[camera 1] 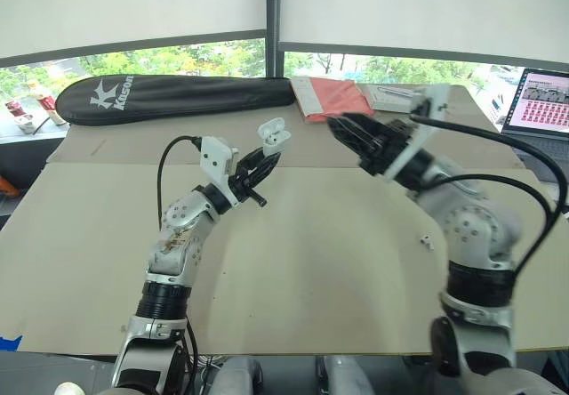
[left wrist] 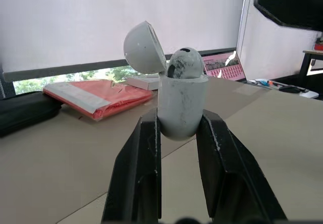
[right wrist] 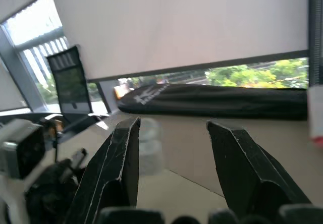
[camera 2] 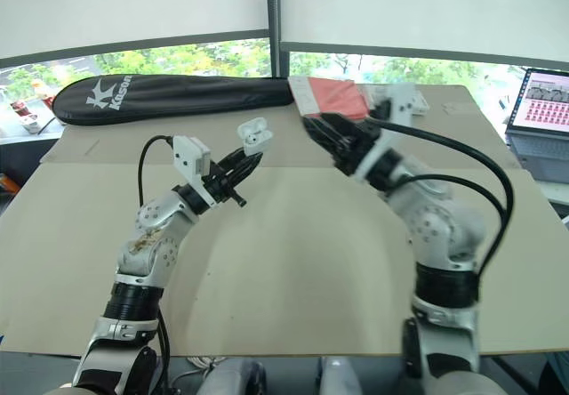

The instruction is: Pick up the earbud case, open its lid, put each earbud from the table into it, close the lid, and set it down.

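case lifted and open, one earbud in, one to go

the left pincer (camera 1: 263,162) is clamped on the body of the scuffed white plastic earbud case (left wrist: 181,103), held off the tan board surface (camera 1: 311,261). its domed lid (left wrist: 144,47) is swung back above the fingers, and one white earbud (left wrist: 184,62) sits inside. the right pincer (right wrist: 174,124), spread wide and empty, hangs just across from the case. what looks like the second small white earbud (camera 1: 427,242) lies on the surface well behind that pincer, beside its arm. by my reading, what is left is seating it, closing the lid and setting the case down.
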`<control>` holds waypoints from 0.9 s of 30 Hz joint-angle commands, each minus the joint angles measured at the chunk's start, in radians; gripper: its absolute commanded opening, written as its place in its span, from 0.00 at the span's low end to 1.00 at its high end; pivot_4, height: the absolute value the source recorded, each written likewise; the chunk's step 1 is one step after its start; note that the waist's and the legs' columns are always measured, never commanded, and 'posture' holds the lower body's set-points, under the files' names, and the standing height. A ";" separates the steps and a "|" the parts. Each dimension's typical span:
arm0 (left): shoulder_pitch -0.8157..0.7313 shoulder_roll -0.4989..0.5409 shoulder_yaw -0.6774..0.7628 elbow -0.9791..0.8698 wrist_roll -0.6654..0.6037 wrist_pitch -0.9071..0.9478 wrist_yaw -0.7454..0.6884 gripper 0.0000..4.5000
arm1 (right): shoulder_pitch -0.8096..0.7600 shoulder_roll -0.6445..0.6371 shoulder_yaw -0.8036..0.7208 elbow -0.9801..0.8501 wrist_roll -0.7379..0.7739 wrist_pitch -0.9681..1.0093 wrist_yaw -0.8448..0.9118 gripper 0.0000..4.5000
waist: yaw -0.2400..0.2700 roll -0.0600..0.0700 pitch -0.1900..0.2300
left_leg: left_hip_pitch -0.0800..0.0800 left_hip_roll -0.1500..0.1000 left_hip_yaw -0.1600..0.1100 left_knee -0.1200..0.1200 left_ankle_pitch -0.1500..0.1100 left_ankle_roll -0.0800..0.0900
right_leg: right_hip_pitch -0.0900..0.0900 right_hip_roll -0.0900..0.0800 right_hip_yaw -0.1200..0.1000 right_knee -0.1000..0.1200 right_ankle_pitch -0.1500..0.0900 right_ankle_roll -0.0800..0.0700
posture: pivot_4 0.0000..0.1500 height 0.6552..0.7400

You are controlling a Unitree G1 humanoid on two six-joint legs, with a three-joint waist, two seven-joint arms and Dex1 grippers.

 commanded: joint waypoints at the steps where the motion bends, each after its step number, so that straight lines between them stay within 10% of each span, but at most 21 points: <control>1: 0.001 0.006 0.011 -0.024 -0.001 -0.030 -0.002 0.11 | 0.081 -0.068 0.002 0.005 -0.141 -0.073 -0.060 0.52 | 0.000 0.000 0.000 | 0.000 0.000 0.000 0.000 0.000 0.000 | 0.000 0.000 0.001 0.000 0.000 0.000 | 1.00 1.00; 13: -0.024 0.030 0.010 0.002 -0.006 -0.023 -0.036 0.11 | 0.467 -0.266 -0.060 0.011 -0.272 -0.161 0.052 0.52 | 0.003 0.000 0.000 | 0.002 0.000 0.001 0.001 0.000 0.000 | 0.000 0.000 0.003 -0.001 -0.001 0.001 | 1.00 1.00; 27: -0.030 0.036 0.013 0.008 -0.004 -0.023 -0.045 0.11 | 0.518 -0.258 -0.057 0.102 -0.324 -0.172 0.053 0.52 | 0.014 -0.001 0.000 | 0.002 -0.001 0.001 0.001 0.000 0.000 | 0.000 0.000 0.004 -0.001 -0.001 0.001 | 1.00 1.00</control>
